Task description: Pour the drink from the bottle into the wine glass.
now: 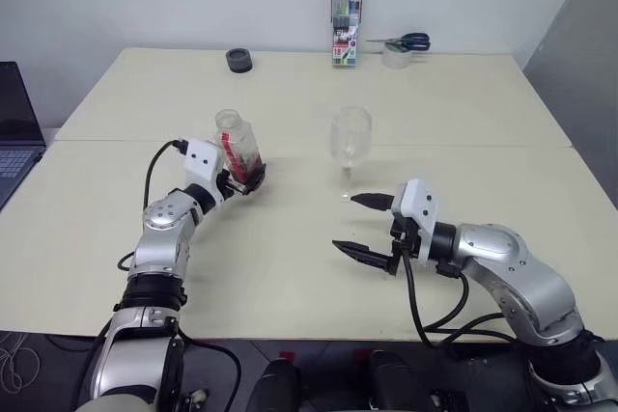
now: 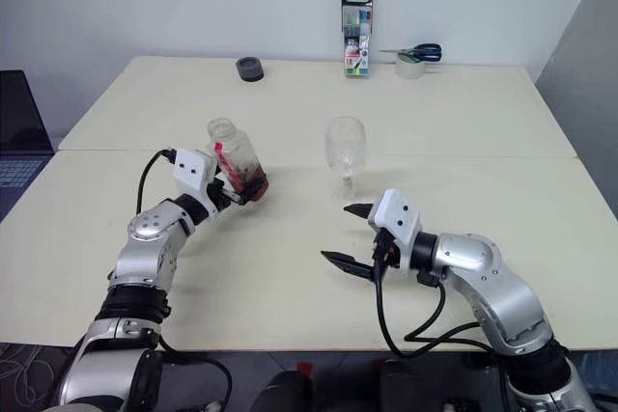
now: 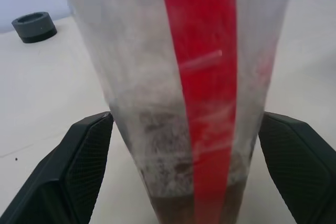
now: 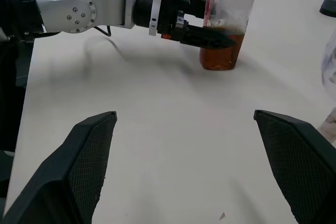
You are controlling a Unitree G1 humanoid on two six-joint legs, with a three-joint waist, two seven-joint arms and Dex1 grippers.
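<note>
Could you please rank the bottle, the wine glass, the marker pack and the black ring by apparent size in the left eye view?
1-2. bottle and wine glass, too alike to rank
3. marker pack, though it stands farther back
4. black ring

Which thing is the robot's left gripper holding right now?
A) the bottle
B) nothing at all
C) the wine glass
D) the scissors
A: the left gripper has its black fingers on either side of the bottle, which is capless with a little brown drink at the bottom, while the wine glass stands apart on the table.
</note>
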